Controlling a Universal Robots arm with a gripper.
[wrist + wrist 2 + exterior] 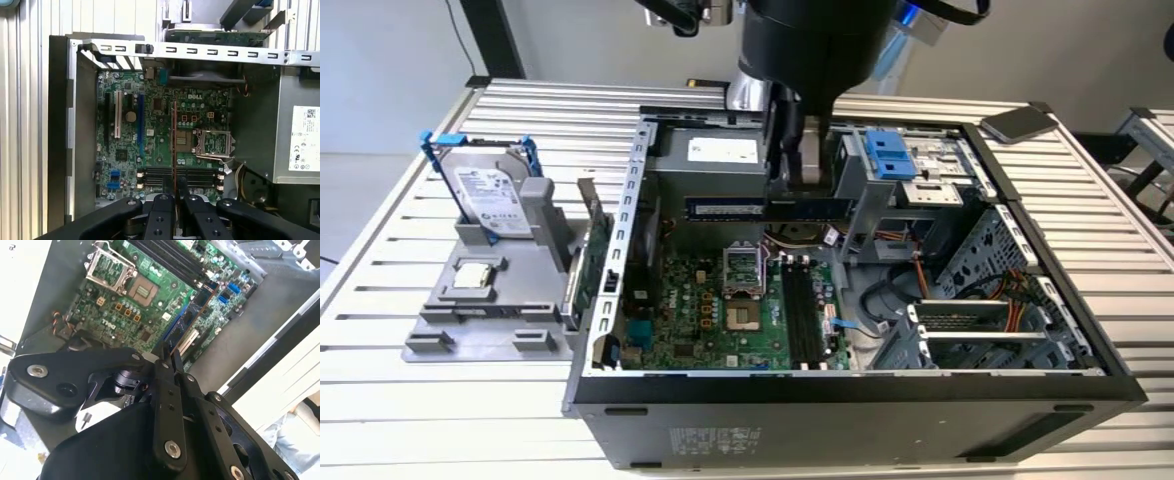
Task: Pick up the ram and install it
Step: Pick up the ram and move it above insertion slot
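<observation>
- The fingers (161,210) are pressed together on the ram (734,208), pinching it partway along its length. In the first wrist view the stick shows edge-on as a thin line (174,150) running out from between them.
- The ram hangs level in the air inside the open computer case (854,430), above the green board (707,320) and not seated in anything.
- It lies crosswise to the long black slots (801,320) on that board and is apart from them.
- The square processor socket (744,268) sits on the board just beside the slots, below the held stick.
- A blue plastic bracket (903,155) is fixed in the case, toward the exterior view's right of the fingers.
- The case rests on a slatted metal table (400,420).
- On the exterior view's left of the case, a hard drive (491,195) stands upright in a gray holder (480,310).
- A phone (1017,123) lies on the table by the case's far corner.
</observation>
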